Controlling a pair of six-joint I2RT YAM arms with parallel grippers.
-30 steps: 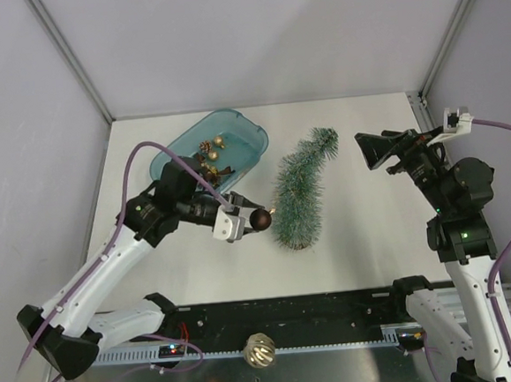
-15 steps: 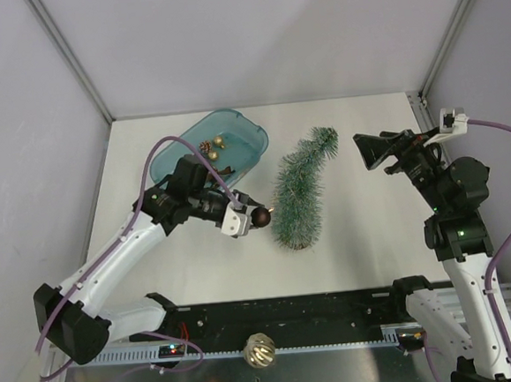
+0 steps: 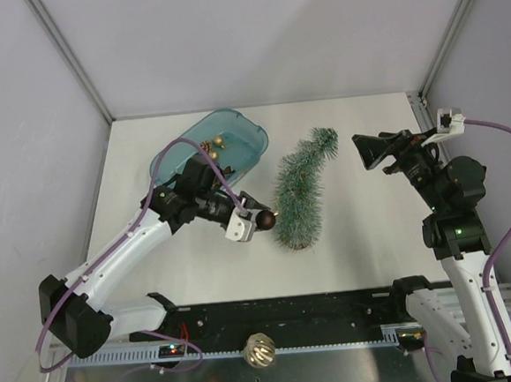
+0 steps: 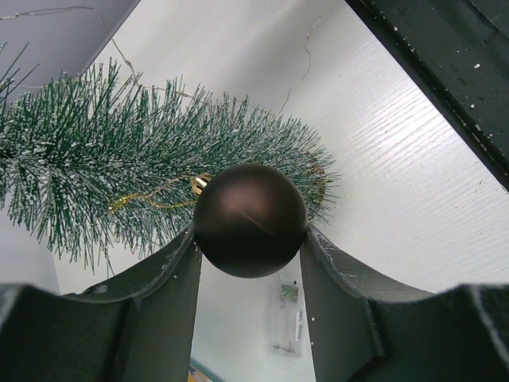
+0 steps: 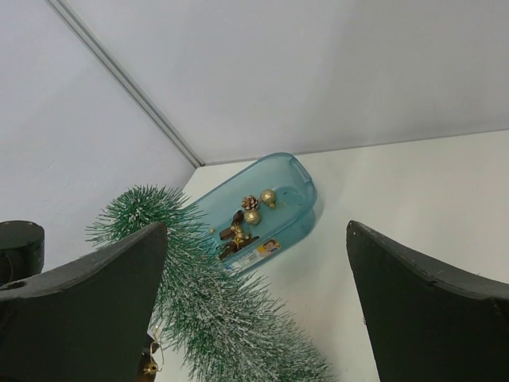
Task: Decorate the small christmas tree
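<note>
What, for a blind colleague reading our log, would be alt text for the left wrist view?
Close-up of the left gripper holding a dark brown bauble between its two fingers, the bauble's gold cap pointing at the frosted green tree just behind it. A white table fills the background.

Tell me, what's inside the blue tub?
Small gold baubles, a pine cone and some brown ornaments lie in the teal tub. The left arm covers its near end from above, so more may hide there.
</note>
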